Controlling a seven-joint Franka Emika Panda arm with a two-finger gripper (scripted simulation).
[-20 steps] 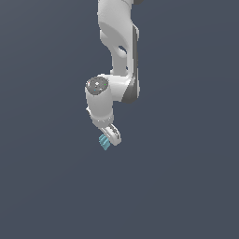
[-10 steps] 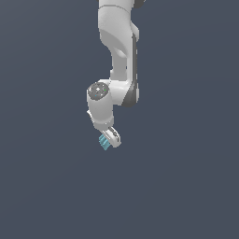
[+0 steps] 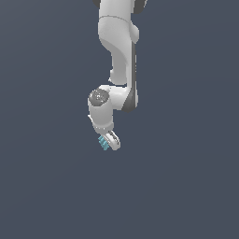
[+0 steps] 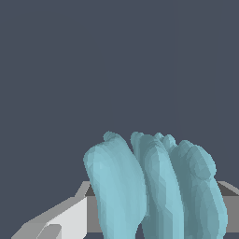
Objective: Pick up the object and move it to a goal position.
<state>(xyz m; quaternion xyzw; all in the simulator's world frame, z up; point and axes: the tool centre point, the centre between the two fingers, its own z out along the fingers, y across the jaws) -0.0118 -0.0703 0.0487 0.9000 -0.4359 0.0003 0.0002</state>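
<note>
The object (image 3: pixel 103 143) is a tiny light teal lump with several parallel ridges, at the tip of the white arm in the exterior view. My gripper (image 3: pixel 108 141) is open around it, with the arm reaching down from the top of that view. In the wrist view the object (image 4: pixel 154 186) fills the near foreground, its finger-like ridges side by side, and a grey-white finger (image 4: pixel 60 219) of my gripper (image 4: pixel 154 228) shows beside it. The other finger is mostly hidden behind the object.
A plain dark grey-blue surface (image 3: pixel 186 186) lies all around the arm. The white arm's links (image 3: pixel 119 56) hang down the middle of the exterior view.
The arm has shifted slightly, its wrist dropping a little lower while the object stayed in about the same place. There is no grip on the object yet.
</note>
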